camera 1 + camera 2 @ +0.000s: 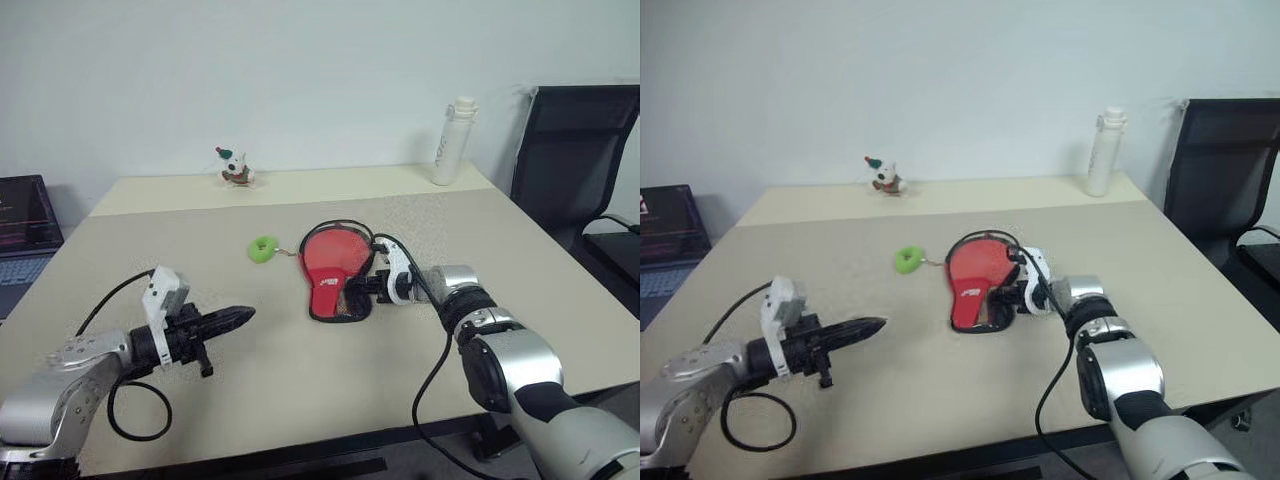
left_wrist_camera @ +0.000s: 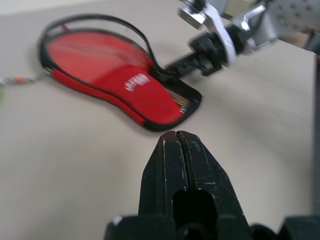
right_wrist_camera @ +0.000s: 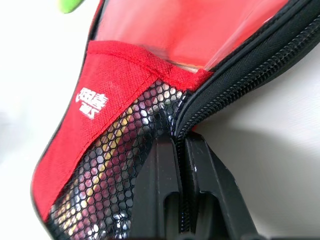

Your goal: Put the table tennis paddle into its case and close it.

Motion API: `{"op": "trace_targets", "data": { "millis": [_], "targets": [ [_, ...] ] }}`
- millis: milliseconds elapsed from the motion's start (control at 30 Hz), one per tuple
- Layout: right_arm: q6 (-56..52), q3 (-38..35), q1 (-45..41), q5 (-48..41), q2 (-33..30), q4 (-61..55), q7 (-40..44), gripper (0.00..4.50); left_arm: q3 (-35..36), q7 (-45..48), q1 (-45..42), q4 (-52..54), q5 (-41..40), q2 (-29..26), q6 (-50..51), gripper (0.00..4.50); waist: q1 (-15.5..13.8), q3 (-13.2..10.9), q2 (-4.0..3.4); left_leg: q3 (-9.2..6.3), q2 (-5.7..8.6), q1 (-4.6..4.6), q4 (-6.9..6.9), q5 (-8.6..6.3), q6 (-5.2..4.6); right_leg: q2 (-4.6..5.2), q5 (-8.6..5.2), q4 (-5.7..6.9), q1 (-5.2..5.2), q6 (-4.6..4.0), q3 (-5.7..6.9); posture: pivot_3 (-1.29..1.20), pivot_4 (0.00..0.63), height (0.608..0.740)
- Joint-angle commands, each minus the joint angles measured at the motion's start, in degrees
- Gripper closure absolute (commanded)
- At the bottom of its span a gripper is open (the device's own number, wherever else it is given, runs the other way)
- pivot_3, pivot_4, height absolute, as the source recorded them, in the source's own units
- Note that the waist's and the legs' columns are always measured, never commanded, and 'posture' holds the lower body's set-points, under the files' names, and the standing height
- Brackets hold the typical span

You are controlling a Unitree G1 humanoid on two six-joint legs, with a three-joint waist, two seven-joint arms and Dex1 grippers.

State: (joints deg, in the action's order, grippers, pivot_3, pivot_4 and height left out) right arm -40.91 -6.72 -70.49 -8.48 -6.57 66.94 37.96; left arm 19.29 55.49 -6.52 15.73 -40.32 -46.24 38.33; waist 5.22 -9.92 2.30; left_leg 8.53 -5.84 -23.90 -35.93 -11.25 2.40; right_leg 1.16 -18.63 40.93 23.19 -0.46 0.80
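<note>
The case (image 1: 322,288) lies flat at the table's middle, red with a white logo and a black mesh panel at its narrow end. Its black zip edge (image 2: 135,35) stands open in a loop over the round part. The table tennis paddle's red face (image 2: 92,50) lies inside that opening. My right gripper (image 3: 180,142) is at the narrow end, shut on the case's black zip edge beside the mesh (image 3: 115,180). My left gripper (image 1: 245,314) hangs over bare table to the case's left, shut and holding nothing, pointing towards the case.
A green ring (image 1: 264,248) lies just left of the case, joined to it by a thin cord. At the table's far edge stand a small toy figure (image 1: 236,168) and a white bottle (image 1: 453,140). A laptop (image 1: 25,230) is at the left, a black chair (image 1: 580,160) at the right.
</note>
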Motion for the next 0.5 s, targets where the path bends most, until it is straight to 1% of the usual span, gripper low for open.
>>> {"op": "trace_targets", "data": {
  "millis": [33, 133, 200, 267, 367, 433, 500],
  "targets": [
    [-6.9, 0.9, -0.2, -2.7, 3.1, -5.2, 4.3, 4.47, 2.4, 2.3, 2.3, 4.6, -2.4, -2.1, 0.1, 4.5, 0.0, 0.0, 0.0, 0.0, 0.0, 0.0, 0.01, 0.0, 0.0, 0.0, 0.0, 0.0, 0.0, -0.01, 0.0, 0.0, 0.15, 0.74],
    [-13.8, 3.2, 2.9, -3.7, 4.1, -12.9, 5.8, 4.47, 3.0, 2.7, 4.5, 6.7, -3.4, -2.6, 0.6, 4.5, 0.0, 0.0, -0.01, 0.0, -0.07, 0.0, 0.03, -0.01, 0.0, -0.01, -0.01, 0.0, 0.01, -0.02, -0.02, 0.0, 0.15, 0.74],
    [-19.8, 5.4, 6.9, -4.8, 3.7, -21.1, 6.3, 4.47, 3.5, 2.5, 5.9, 8.6, -4.4, -2.6, 1.0, 4.5, -0.2, 0.0, 0.0, -0.06, -0.23, -0.05, 0.03, -0.01, 0.0, -0.01, -0.01, -0.03, 0.01, -0.02, -0.05, 0.0, 0.15, 0.74],
    [-27.4, 8.6, 12.9, -6.6, 2.3, -32.7, 6.5, 4.47, 3.8, 2.5, 7.8, 10.6, -5.3, -2.4, 1.5, 4.5, -0.4, 0.0, 0.02, -0.14, -0.21, -0.14, 0.02, -0.01, -0.01, 0.0, -0.02, -0.1, 0.0, -0.01, -0.08, 0.0, 0.15, 0.74],
    [-37.1, 11.1, 20.9, -10.1, -0.6, -48.3, 5.4, 4.47, 4.4, 2.7, 10.7, 13.2, -6.4, -2.5, 1.8, 4.5, -0.6, 0.0, 0.04, -0.21, -0.16, -0.24, 0.04, -0.04, -0.02, 0.02, -0.04, -0.2, 0.01, 0.02, -0.12, 0.0, 0.15, 0.74],
    [-43.3, 11.1, 25.7, -12.5, -2.7, -57.4, 4.0, 4.47, 4.8, 3.1, 12.6, 14.7, -7.1, -2.7, 2.0, 4.5, -0.8, 0.0, 0.04, -0.27, -0.11, -0.29, 0.05, -0.06, -0.03, 0.02, -0.09, -0.2, 0.02, 0.04, -0.14, 0.0, 0.15, 0.74],
    [-47.7, 10.4, 29.1, -14.4, -4.1, -64.1, 2.7, 4.47, 4.9, 3.4, 13.9, 15.5, -7.3, -3.1, 1.8, 4.5, -1.1, 0.0, 0.04, -0.33, -0.07, -0.3, 0.09, -0.07, -0.02, 0.02, -0.16, -0.21, 0.01, 0.04, -0.16, 0.0, 0.15, 0.74]
  ]
}}
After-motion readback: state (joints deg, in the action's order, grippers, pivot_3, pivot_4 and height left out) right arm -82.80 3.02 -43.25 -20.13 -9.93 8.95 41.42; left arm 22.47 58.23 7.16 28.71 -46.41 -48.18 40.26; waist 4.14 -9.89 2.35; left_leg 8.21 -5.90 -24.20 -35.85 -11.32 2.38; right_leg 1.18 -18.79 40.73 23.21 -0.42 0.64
